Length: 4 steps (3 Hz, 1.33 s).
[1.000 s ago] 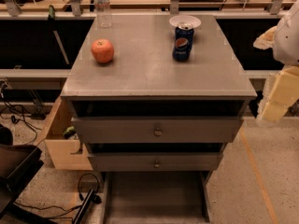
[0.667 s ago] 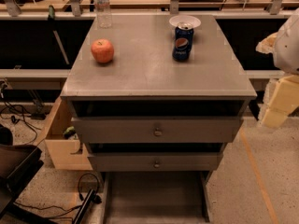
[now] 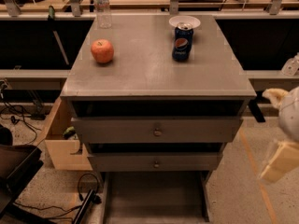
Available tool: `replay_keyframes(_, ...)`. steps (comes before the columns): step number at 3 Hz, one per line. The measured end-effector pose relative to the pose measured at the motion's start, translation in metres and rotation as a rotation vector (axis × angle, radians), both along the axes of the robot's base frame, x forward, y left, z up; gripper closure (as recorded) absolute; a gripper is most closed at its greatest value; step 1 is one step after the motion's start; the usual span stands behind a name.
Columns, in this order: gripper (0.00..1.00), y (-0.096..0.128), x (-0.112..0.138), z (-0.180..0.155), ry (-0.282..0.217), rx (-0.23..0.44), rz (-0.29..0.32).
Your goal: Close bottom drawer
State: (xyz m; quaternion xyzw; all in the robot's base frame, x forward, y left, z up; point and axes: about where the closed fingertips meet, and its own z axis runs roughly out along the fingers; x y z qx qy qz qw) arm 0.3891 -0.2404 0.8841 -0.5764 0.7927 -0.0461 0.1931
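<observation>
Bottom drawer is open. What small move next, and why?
Probably bring the pincer left and down toward the bottom drawer front. The pincer hangs right of the cabinet, touching nothing, while the drawer juts out past the picture's lower edge, front unseen.

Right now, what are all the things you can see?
cabinet: one, grey, centre
apple: one, red-orange, cabinet top, left
soda can: one, blue, cabinet top, right
bowl: one, white, just behind the soda can
bottle: one, clear, cabinet top, back left
upper drawers: two, grey, below the top
bottom drawer: one, grey, pulled out at the cabinet's foot
wooden box: one, pale, floor left of the cabinet
cables: several, black, floor at left
gripper: one, pale yellow, right edge, beside the cabinet
</observation>
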Motion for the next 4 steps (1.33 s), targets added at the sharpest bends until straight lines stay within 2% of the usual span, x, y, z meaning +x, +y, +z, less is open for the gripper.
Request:
replay_keyframes(1,0.00,-0.004,-0.017,-0.083,0.029,0.051,0.003)
replay_keyframes(2,0.00,0.003,-0.036,-0.170,0.067,0.042,0.017)
replay_keyframes(3,0.00,0.010,-0.053,-0.235,0.080,-0.014,0.012)
replay_keyframes(4,0.00,0.004,-0.059,-0.247,0.069,-0.023,-0.037)
